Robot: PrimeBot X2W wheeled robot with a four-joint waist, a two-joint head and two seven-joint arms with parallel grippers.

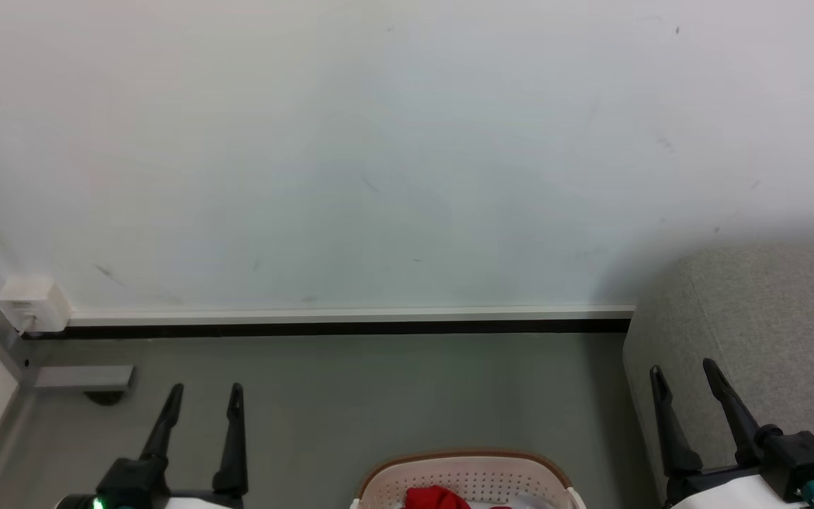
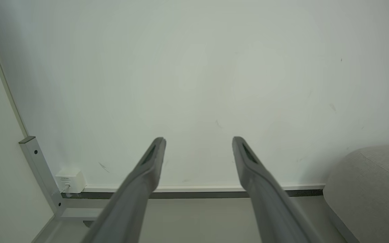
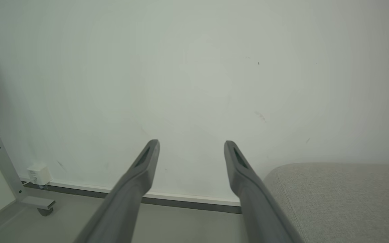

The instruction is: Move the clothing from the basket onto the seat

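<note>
Both pincers stand with their jaws wide apart and hold nothing: the left gripper (image 1: 207, 389) at the lower left of the head view and the right gripper (image 1: 682, 366) at the lower right, all four dark fingers pointing forward at the pale wall (image 1: 407, 141) rather than at the work. The basket (image 1: 463, 458) sits on the grey floor (image 1: 379, 382) at the very bottom edge of the head view, between the two grippers and below their fingertips, so that it lies back and down from both of them. The clothing (image 1: 435, 497) shows as a bright red heap inside it with a bit of white beside it, cut off by the bottom edge; it has no clear long axis to line the jaws up with. The curved brown rim runs across the view from left to right, though most of the basket is out of frame. Neither arm is plainly nearer to the heap, but the seat (image 1: 767, 311) lies to the right, directly behind the right gripper's fingers, so I judge the right arm better placed for the carry. The first move calls for dropping the fingers down and inward toward the basket's open top, and no garment has been taken out yet
</note>
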